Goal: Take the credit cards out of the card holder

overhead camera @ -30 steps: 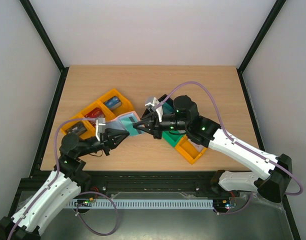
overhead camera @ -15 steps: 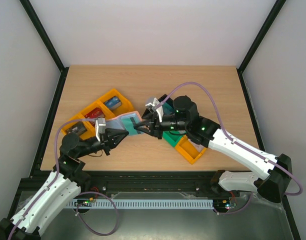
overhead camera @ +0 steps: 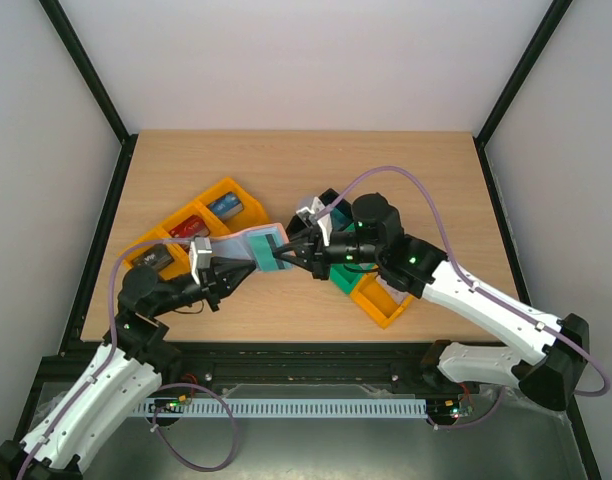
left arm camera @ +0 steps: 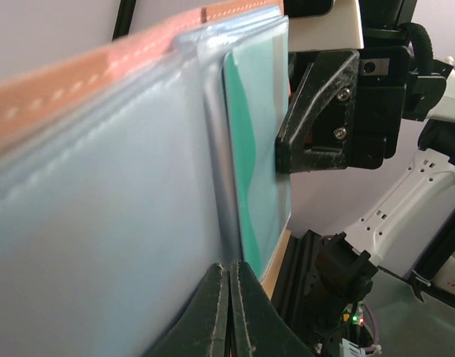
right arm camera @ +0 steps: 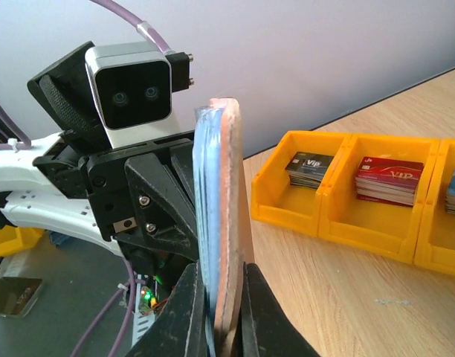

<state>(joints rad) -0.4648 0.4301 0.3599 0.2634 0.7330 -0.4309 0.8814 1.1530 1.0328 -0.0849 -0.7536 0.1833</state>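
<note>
Card holder, held upright off the table between both grippers.
Left gripper clamps its pale-blue leaf edge; right gripper pinches the end by the teal card. Orange bins near; bare table behind.

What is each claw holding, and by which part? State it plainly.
Both hold the brownish-pink folding card holder with pale blue-grey sleeves. Left claw pinches a sleeve's edge; right claw clamps cover and sleeves together at another edge.
</note>
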